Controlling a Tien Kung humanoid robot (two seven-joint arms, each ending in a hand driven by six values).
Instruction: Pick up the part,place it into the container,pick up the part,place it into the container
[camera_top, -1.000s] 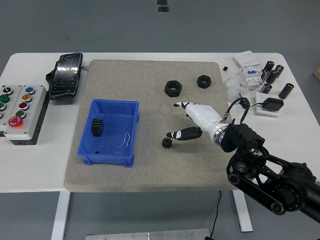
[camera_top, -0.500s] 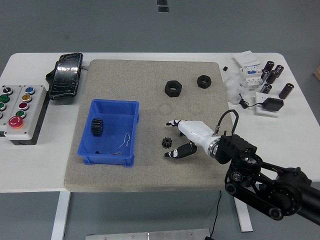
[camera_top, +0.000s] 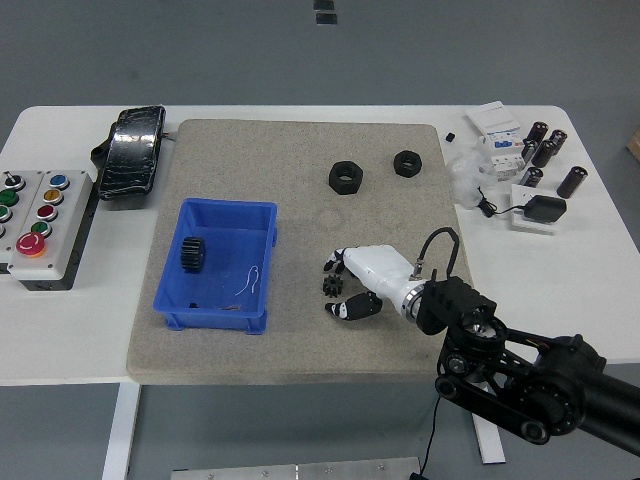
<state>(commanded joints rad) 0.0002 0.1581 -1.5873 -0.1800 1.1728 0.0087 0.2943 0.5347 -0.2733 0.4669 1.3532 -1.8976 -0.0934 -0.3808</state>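
A small black gear (camera_top: 331, 286) lies on the grey mat (camera_top: 290, 180), right of the blue container (camera_top: 218, 263). My right hand (camera_top: 338, 288) is white with black fingertips. It reaches in from the lower right and its spread fingers bracket the gear, one fingertip above it and one below, not closed on it. A larger black gear (camera_top: 193, 253) lies inside the container with a thin white wire. Two black hex nuts (camera_top: 346, 177) (camera_top: 407, 161) lie at the far side of the mat. My left arm is out of view.
A button control box (camera_top: 35, 225) and a black pedal (camera_top: 132, 151) sit at the left. Black capacitors (camera_top: 545, 150), a white breaker, a black adapter (camera_top: 546, 208) and plastic bags crowd the table's right rear.
My right hand has moved down and left toward the table's near edge and lowered, and its fingers have come around the small gear. The gear has not moved.
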